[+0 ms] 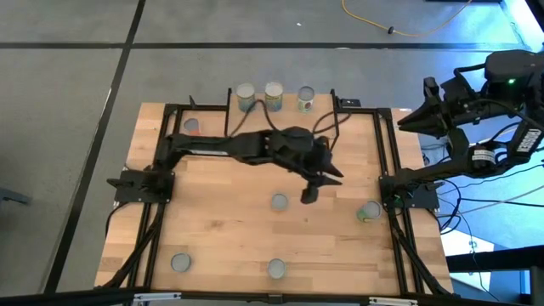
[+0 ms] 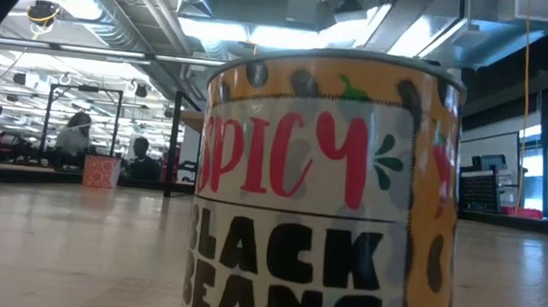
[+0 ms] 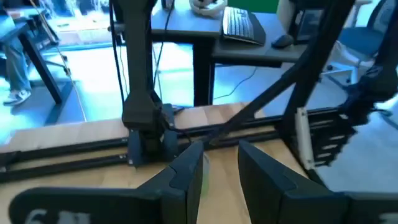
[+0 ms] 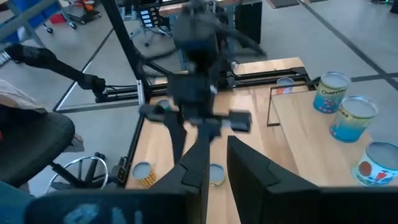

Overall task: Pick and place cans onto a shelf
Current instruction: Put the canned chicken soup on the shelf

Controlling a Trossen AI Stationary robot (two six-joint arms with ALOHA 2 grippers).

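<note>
1. High view, looking straight down: the left hand (image 1: 313, 189) hangs over the middle of the wooden counter (image 1: 221, 229), fingers parted and holding nothing, just beside a lone can (image 1: 280, 201).
2. Three cans (image 1: 273, 95) already stand in a row on the shelf (image 1: 280, 109) at the counter's far edge. Other cans sit apart: one at the right edge (image 1: 369, 211), two near the front edge (image 1: 179, 263) and (image 1: 276, 269), one at the far left (image 1: 192, 126).
3. For a clean pickup, I judge the left hand should centre over the middle can, descend with a finger on each side, and close below the rim.
4. The right hand (image 4: 214, 163) is raised well off the counter's right side, fingers slightly apart, holding nothing.
5. Low view: a yellow "Spicy Black Beans" can (image 2: 324, 196) fills the frame.
6. Beyond lies an open workshop with ceiling lights, desks and seated people.
</note>
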